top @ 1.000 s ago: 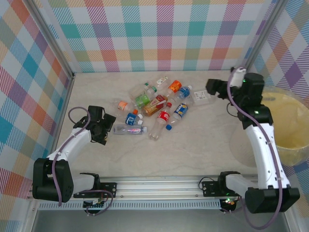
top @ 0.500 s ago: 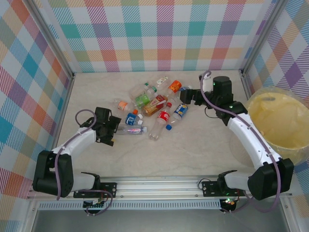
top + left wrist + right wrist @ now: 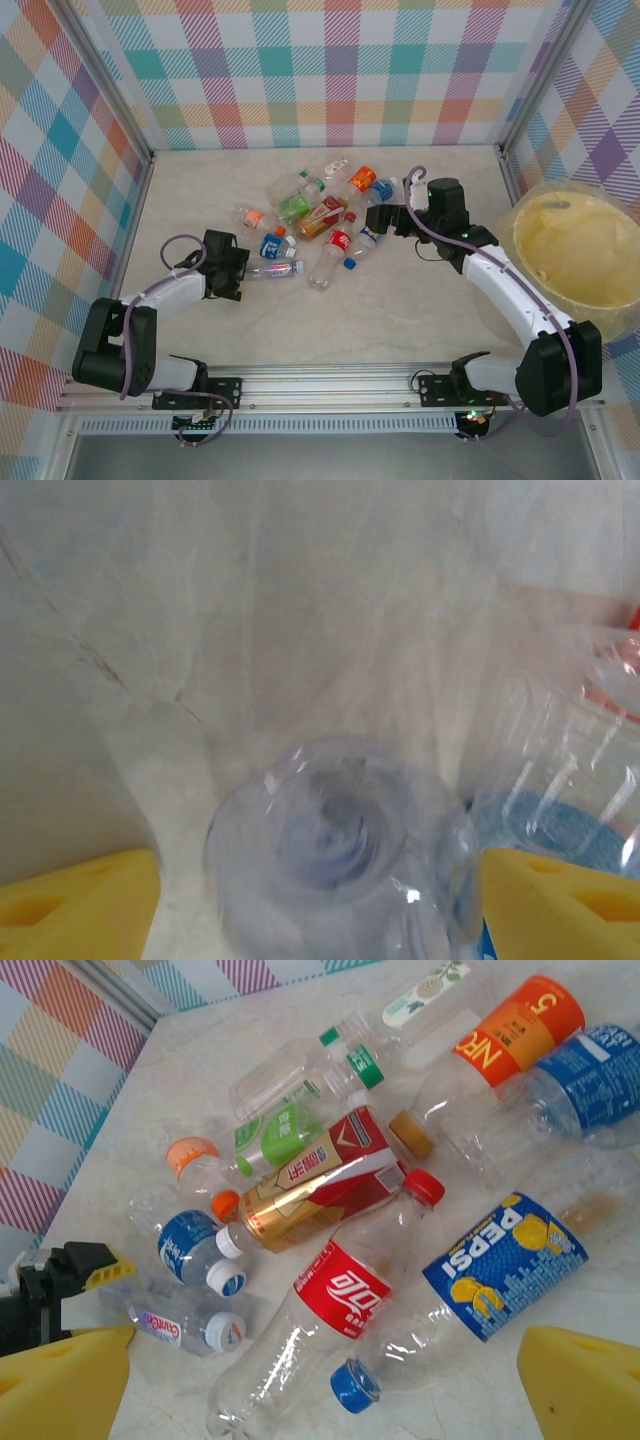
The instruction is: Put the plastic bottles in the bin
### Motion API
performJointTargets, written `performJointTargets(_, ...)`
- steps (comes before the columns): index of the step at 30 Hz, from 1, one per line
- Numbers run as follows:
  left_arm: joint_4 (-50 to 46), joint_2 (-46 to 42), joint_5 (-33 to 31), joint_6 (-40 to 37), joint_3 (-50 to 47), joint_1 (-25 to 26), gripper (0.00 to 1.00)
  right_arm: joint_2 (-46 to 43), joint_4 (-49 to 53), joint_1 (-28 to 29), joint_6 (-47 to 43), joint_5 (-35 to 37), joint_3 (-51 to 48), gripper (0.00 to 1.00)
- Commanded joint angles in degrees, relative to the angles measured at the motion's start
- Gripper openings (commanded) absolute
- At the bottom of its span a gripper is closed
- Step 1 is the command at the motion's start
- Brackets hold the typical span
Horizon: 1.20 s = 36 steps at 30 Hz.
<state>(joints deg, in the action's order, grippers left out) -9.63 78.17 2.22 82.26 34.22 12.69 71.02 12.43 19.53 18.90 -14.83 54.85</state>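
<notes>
Clear bottle (image 3: 335,845) inside left claw (image 3: 320,890), jaws apart, ungripped; slick round plastic could squirt ahead when squeezed. Right claw (image 3: 320,1380) splayed, plastic bottles (image 3: 345,1200) ahead.

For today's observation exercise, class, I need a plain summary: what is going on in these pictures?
Two robot arms are set to move plastic bottles from the table into the bin at the right. The left gripper straddles the base of a clear bottle at the pile's near-left edge, with its jaws not clamped yet. The right gripper hangs open over the pile near the Pepsi bottle, holding nothing.
</notes>
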Motion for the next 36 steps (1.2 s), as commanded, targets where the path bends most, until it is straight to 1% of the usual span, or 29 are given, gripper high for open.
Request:
performJointTargets(1, 4.9, 1.4, -2.8, 2.0, -1.7, 0.7, 0.79, -2.6, -2.2, 0.6, 0.1, 0.5, -1.5, 1.0)
performJointTargets(7, 8.5, 3.2, -3.9, 1.9, -2.5, 0.7, 0.69, -4.3, -3.3, 1.2, 0.1, 1.3, -3.9, 1.0)
performJointTargets(12, 9.0, 2.0, -4.9, 1.2, -3.1, 0.7, 0.62, -5.3, -3.8, 2.5, -1.0, 1.1, -5.5, 1.0)
performJointTargets(14, 8.4, 1.1, -5.6, 0.0, -2.9, 0.7, 0.6, -5.7, -4.1, 3.1, -1.5, 1.1, -6.0, 1.0)
performJointTargets(18, 4.0, -0.9, -7.2, -3.9, -1.3, 0.7, 0.57, -6.2, -4.7, 4.0, -1.6, 0.9, -6.9, 1.0)
performJointTargets(22, 3.5, -5.1, -9.4, -6.8, -2.2, 0.7, 0.56, -5.6, -4.8, 4.9, -2.0, 0.9, -7.4, 1.0)
performJointTargets(25, 6.0, -9.3, -10.0, -11.6, -2.6, 0.7, 0.56, -5.1, -5.7, 6.0, -2.7, 0.8, -7.4, 1.0)
performJointTargets(28, 5.8, -13.1, -9.5, -18.7, 0.0, 0.8, 0.54, -3.9, -7.9, 7.3, -2.7, 0.9, -7.2, 1.0)
performJointTargets(31, 4.5, -15.0, -7.2, -26.4, 4.7, 1.1, 0.53, -0.9, -7.1, 8.6, -1.2, 2.5, -4.8, 1.0)
performJointTargets(34, 4.5, -15.5, -4.4, -33.6, 9.2, 2.2, 0.52, 2.4, -7.2, 9.7, -0.7, 0.2, -2.2, 1.0)
performJointTargets(36, 5.5, -15.1, -1.3, -37.6, 11.6, 3.2, 0.52, 3.6, -8.6, 10.6, -0.2, -1.7, -1.5, 1.0)
